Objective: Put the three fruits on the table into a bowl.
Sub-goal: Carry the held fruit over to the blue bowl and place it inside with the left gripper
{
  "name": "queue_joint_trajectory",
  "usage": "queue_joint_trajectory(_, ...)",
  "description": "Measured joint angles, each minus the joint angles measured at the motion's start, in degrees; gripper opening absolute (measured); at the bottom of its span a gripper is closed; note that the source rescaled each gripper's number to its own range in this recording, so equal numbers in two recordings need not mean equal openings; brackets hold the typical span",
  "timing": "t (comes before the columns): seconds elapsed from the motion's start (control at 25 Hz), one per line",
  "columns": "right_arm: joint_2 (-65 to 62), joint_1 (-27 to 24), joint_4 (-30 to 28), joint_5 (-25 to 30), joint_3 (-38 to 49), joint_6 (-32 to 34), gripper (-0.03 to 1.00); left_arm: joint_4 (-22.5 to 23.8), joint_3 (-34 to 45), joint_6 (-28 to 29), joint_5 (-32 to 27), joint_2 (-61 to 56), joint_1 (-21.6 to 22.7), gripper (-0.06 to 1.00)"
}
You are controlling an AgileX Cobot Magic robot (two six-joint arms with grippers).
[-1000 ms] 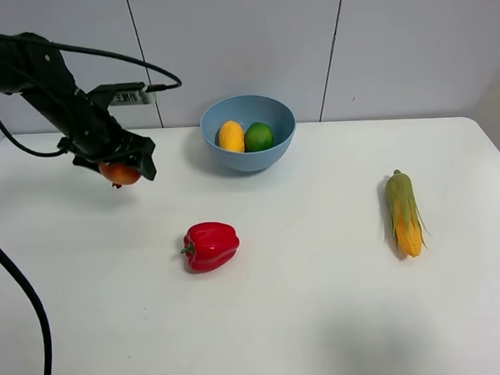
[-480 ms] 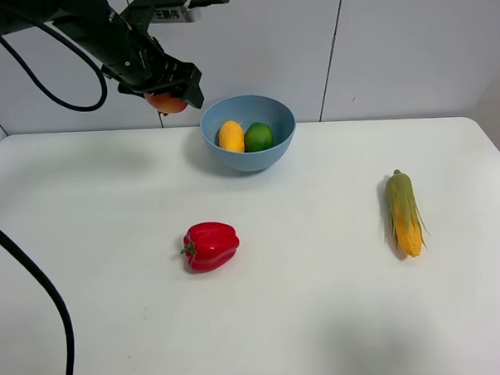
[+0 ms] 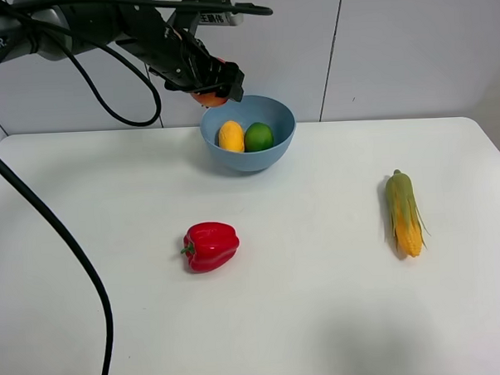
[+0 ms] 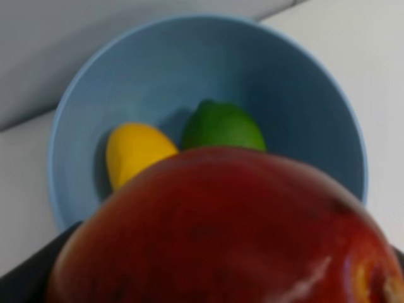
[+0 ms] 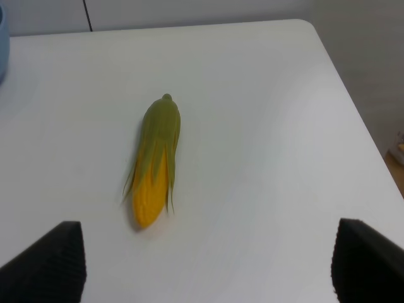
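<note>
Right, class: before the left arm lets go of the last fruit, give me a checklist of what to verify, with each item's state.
1. Red-and-yellow fruit held by left gripper: ok.
2. Fruit fully over the bowl: not ok, it hangs at the rim.
3. Mango and lime already inside: ok.
4. Room left in the bowl: ok.
5. Bell pepper and corn cob clear of the path: ok.
6. Right gripper away from the bowl: ok.

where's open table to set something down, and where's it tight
Free: the table left of the bell pepper, the stretch between pepper and corn cob, and the front edge. Crowded: the bowl, holding mango and lime, with the left gripper over its rim.
</note>
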State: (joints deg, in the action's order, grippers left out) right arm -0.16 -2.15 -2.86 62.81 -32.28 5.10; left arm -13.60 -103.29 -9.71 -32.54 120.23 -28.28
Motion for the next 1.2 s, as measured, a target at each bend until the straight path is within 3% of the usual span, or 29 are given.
queue_joint_trajectory(0.52,0.0,0.0,0.0,0.0,0.0,0.0,0.50,-2.8,0.0,0.0,11.4,6.4,-0.2,0.00)
queue_joint_trajectory(1.2,0.0,0.0,0.0,0.0,0.0,0.0,0.50,-3.7,0.0,0.2,13.9,9.0,-0.2,0.00)
